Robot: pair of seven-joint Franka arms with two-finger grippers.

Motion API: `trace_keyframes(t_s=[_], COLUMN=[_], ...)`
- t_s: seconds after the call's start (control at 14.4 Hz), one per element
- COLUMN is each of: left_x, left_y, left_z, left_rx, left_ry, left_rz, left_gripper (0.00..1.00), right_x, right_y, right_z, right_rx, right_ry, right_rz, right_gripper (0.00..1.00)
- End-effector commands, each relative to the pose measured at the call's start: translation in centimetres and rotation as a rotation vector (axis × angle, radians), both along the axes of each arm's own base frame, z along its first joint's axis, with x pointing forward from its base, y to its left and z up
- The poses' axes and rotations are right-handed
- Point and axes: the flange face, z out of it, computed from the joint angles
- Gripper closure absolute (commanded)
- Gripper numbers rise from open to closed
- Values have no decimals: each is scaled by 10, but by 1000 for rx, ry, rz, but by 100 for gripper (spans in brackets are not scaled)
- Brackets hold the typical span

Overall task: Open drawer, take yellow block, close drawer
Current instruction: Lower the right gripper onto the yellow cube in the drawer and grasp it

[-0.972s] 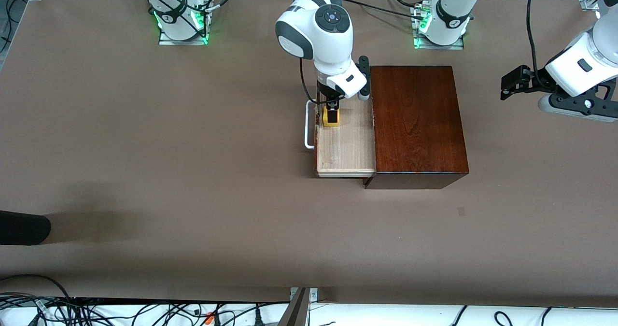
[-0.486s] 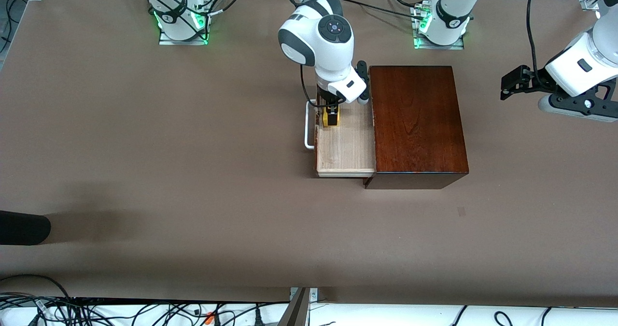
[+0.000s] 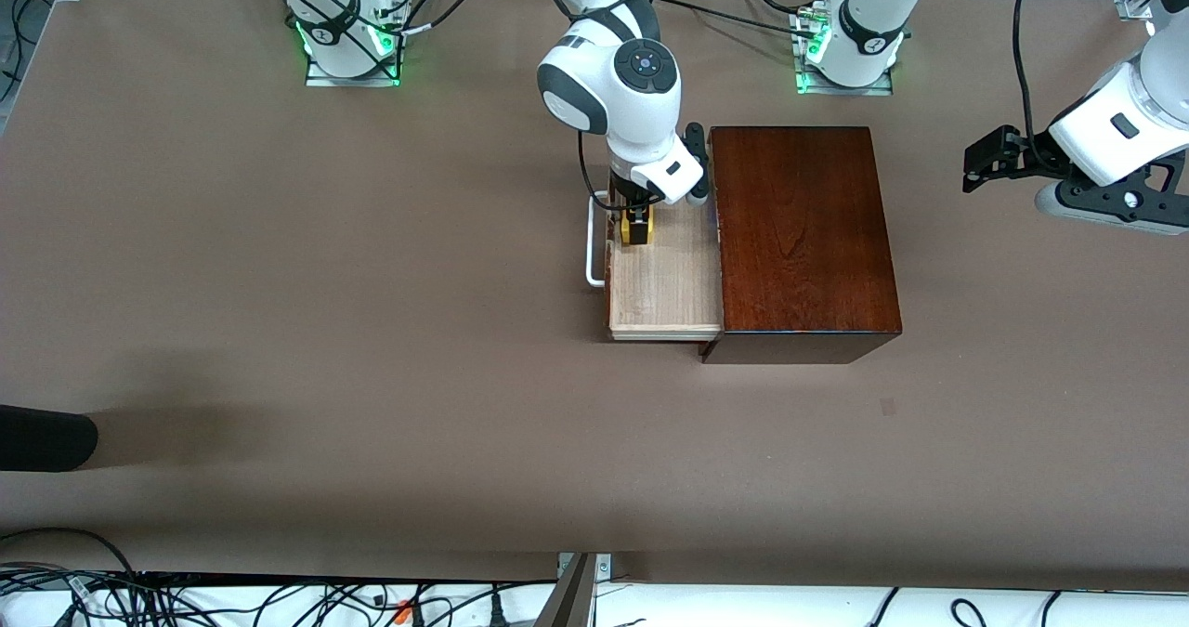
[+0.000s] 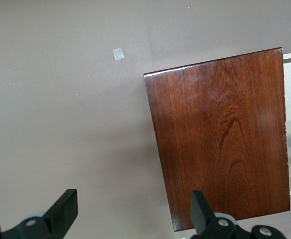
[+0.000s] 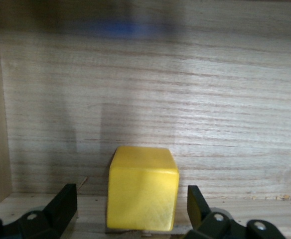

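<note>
Both spread fingers of right tool (image 3: 636, 221) astride yellow block (image 5: 142, 187) in drawer (image 3: 665, 283).

Hidden under my right arm
The drawer's (image 3: 664, 279) corner farthest from the front camera is covered; the yellow block (image 3: 635, 229) looks half hidden.

A brown table (image 3: 279, 283) (cables (image 3: 232, 599) tangled along its nearer edge).

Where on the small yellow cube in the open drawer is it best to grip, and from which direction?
Probably from above, on two opposite flat side faces of the small yellow cube. It sits upright on the pale wooden drawer floor, near one drawer wall; the right tool straddles it, open, with a gap on both sides.
</note>
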Motion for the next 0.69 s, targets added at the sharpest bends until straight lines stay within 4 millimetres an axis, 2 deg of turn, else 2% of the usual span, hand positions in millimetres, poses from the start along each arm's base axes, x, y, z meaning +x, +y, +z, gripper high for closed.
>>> trace_keyframes(t_s=[0.0,0.14,0.21,0.42,0.49,0.62], left_x=[-2,-2,-2,0,0,0], left_y=[1,1,1,0,0,0], left_z=[1,1,3,4,3,3], left_rx=[5,7,7,5,4,3], left_ry=[-9,-9,-12,-15,-15,-15], left_rz=[-18,-18,-18,-20,-21,-21], left_gripper=[0,0,0,0,0,0], right_x=[3,3,3,5,5,7], right_y=[6,6,6,5,5,5], right_z=[-2,-2,-2,2,4,16], right_rx=[6,8,7,10,12,18], right_ry=[-14,-15,-14,-15,-15,-20], right_rz=[16,10,7,-2,-6,-16], right_gripper=[11,29,46,79,88,100])
